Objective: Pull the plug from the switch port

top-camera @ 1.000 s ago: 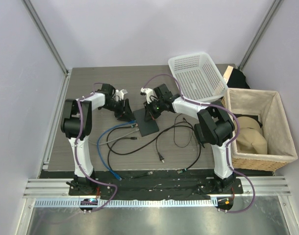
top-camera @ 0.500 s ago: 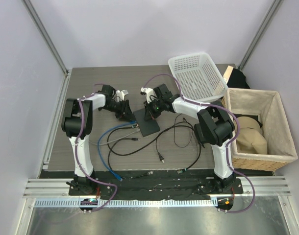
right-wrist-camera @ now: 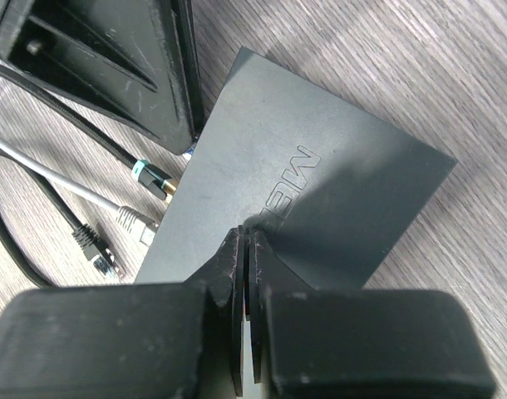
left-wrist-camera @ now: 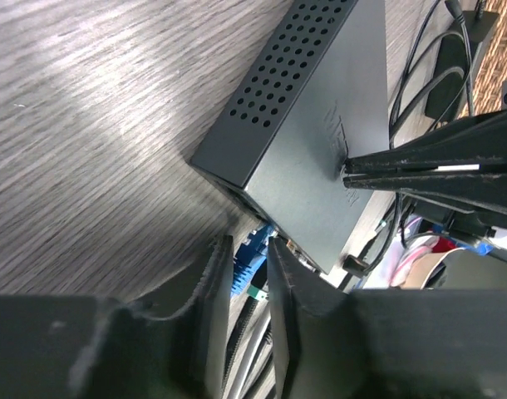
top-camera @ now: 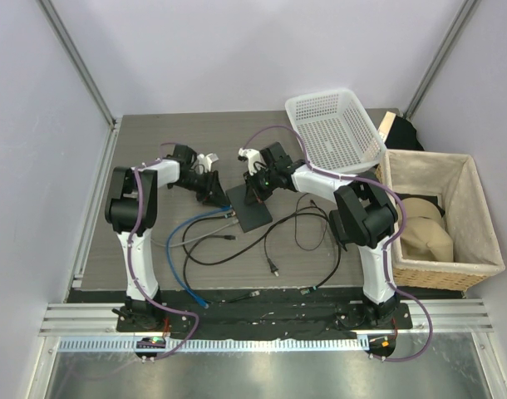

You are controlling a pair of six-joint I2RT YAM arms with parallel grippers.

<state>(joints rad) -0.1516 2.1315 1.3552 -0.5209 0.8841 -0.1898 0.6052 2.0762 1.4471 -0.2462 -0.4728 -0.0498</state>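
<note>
Left gripper (left-wrist-camera: 248,246) has narrowed its jaws around the small blue plastic plug (left-wrist-camera: 247,268), can't tell if it's really clamped yet. Plug sits in the port (left-wrist-camera: 255,223) on the left-facing edge of the flat dark-grey metal switch box (left-wrist-camera: 320,141). Weak pinch could slip off, or the box drags if the right gripper (right-wrist-camera: 246,234), closed tight with tips pressing its top, slides.

The right hand (right-wrist-camera: 246,237), fingers together, rests its tips on the dark-grey box (right-wrist-camera: 345,179).
</note>
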